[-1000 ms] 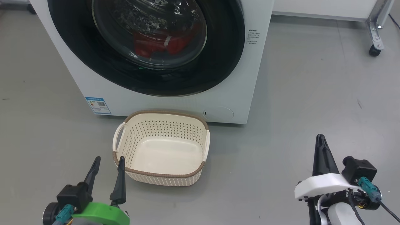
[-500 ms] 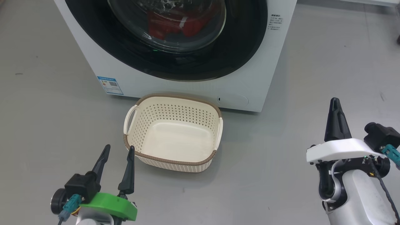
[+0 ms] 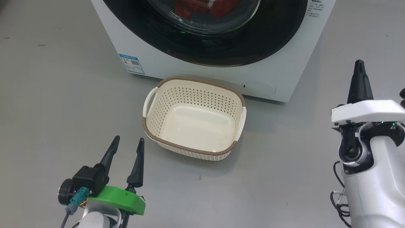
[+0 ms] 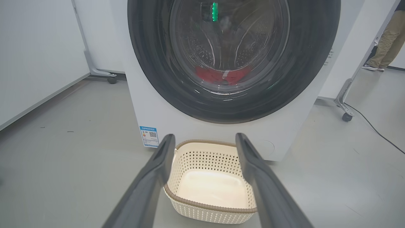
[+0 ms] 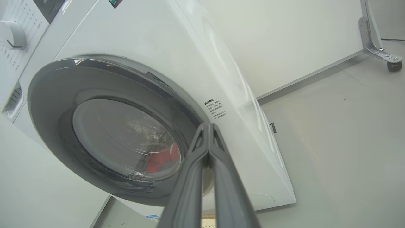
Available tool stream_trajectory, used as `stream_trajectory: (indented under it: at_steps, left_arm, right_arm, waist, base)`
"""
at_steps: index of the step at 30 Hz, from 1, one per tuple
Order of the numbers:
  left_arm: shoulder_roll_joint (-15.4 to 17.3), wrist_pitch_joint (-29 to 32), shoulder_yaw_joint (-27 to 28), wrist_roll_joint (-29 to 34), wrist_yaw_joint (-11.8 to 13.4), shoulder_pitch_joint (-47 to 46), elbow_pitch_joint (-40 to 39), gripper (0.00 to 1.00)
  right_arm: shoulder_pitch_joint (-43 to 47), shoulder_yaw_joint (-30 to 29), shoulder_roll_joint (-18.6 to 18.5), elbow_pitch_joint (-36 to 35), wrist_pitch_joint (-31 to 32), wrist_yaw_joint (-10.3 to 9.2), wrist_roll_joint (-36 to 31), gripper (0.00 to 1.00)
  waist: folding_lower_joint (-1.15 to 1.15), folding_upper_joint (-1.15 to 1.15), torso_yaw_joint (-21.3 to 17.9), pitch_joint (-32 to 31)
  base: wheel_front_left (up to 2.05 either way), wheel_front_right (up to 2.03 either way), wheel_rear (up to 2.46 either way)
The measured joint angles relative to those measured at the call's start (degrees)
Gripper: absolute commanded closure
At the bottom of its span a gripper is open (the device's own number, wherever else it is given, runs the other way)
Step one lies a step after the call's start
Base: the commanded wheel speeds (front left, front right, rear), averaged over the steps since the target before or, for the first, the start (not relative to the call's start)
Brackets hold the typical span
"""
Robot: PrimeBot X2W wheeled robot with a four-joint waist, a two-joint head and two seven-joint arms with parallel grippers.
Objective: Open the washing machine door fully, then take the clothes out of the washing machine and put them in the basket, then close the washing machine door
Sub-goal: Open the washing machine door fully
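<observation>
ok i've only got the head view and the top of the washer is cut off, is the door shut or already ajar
observer: shut. In the right wrist view the washing machine door sits flush on the washing machine, with no gap that I can see along its upper rim.
operator: and that single dark spike at my right
observer: that's the right gripper; its own wrist view shows both fingers pressed together with nothing between them.
</observation>
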Motion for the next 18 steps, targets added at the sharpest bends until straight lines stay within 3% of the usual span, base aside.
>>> stream_trajectory:
  at_steps: [12, 18]
  left_arm:
    - [-0.1, 0.0, -1.3, -1.6, 0.0, -2.8, -0.4, 0.00]
    - [-0.2, 0.0, -1.5, -1.9, 0.0, -3.6, -0.9, 0.00]
  right_arm:
    - [-11.0, -4.2, -0.1, 1.9, 5.0, -0.11, 10.2, 1.00]
    - [-18.3, -6.3, -0.2, 2.1, 7.5, -1.69, 13.5, 1.00]
  waist:
    - [0.00, 0.00, 2.9, 4.7]
    - [0.00, 0.00, 3.6, 7.2]
  base:
    - [0.00, 0.00, 0.00]
    - [0.00, 0.00, 0.00]
